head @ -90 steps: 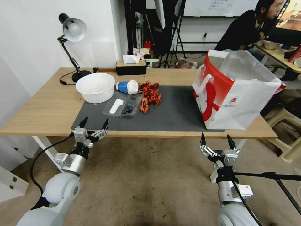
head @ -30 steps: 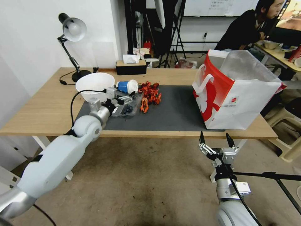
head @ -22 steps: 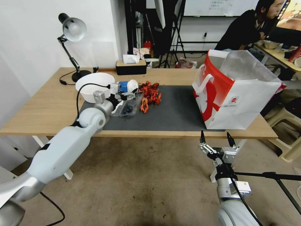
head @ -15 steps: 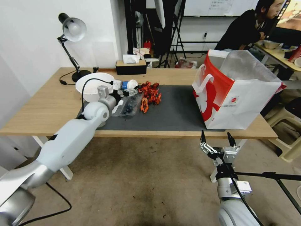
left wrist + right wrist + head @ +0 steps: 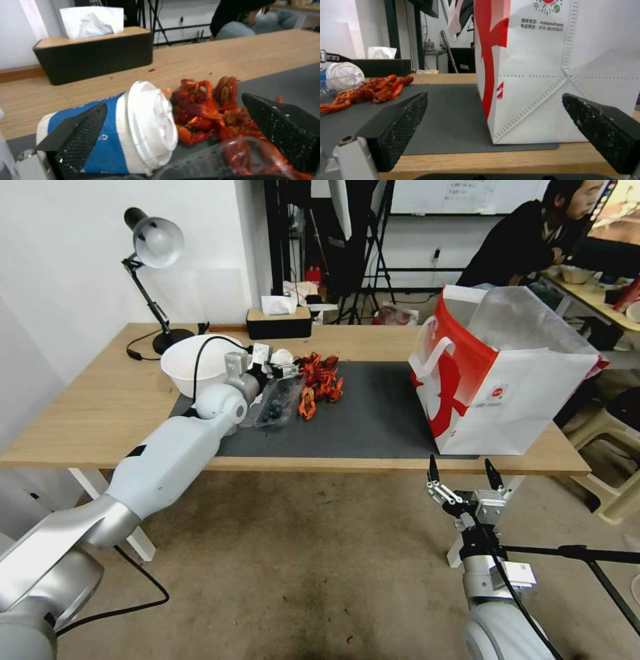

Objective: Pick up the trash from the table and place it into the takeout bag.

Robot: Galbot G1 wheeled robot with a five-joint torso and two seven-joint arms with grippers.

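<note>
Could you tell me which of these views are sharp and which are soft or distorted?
Head view: sharp but wide-angle, so the table edges bow and the takeout bag looks stretched. Left wrist view: soft all over, the blue-and-white cup and tissue box smeared. Right wrist view: fairly crisp, the bag's print is readable.

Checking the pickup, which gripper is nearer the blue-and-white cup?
Left. The left gripper is open just in front of the blue-and-white cup; the right gripper hovers at the front of the table.

Table carries mat, lamp, tissue box.
</note>
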